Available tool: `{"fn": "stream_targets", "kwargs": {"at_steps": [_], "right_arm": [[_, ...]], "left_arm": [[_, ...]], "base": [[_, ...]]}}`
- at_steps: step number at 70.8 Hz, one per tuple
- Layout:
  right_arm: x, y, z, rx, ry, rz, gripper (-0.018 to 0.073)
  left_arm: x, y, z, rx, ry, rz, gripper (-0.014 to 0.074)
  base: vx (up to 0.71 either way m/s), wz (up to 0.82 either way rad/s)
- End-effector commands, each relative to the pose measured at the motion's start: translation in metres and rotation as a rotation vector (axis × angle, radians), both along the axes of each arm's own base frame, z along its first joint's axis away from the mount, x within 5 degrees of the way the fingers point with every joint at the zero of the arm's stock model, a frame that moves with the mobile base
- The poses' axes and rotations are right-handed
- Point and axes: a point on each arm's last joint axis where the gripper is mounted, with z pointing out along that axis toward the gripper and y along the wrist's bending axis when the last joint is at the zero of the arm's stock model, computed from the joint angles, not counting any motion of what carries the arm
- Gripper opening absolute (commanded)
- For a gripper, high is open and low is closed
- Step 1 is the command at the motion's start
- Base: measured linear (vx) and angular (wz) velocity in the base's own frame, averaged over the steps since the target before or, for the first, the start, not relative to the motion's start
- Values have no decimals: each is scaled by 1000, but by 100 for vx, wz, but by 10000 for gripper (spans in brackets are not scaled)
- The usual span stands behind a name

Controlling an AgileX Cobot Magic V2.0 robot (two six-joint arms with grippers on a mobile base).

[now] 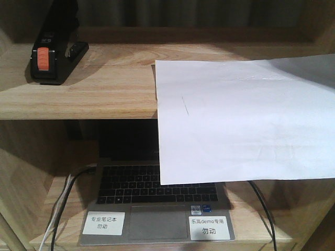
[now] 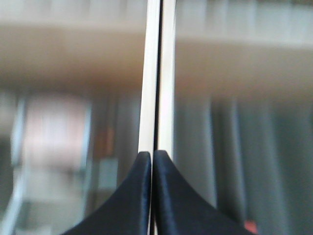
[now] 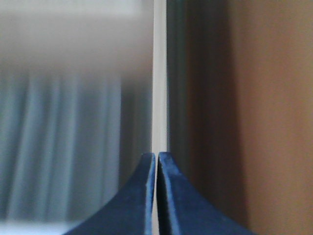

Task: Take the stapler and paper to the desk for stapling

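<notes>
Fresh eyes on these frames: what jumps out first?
The big white paper on the right of the upper shelf, overhanging its front edge and hiding part of the open laptop below. The black stapler with its orange patch sits at the shelf's far left. In the wrist views, left gripper and right gripper show jaws pressed shut, backgrounds blurred.
</notes>
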Motion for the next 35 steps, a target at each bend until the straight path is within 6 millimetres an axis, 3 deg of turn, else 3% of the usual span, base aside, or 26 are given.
{"fn": "stream_targets", "kwargs": {"at_steps": [1,14,20,29,35], "right_arm": [[-24,1,40,-12,-87,-12,-5],[-38,1,104,5,-22,-13,-5],[-32,1,126,17,60,-12,-5],[-6,-1,139,36,221,-9,-1],[16,-2,136,51,338,-1,10]], "left_arm": [[-14,-1,34,-9,-23,-13,-6],[-21,-2,85,-7,107,-21,-6],[-10,-2,98,-7,199,-24,-3],[17,-1,103,-12,337,-27,13],[36,-1,98,-15,433,-28,37]], "base": [[0,0],[0,0],[0,0],[0,0],[0,0]]}}
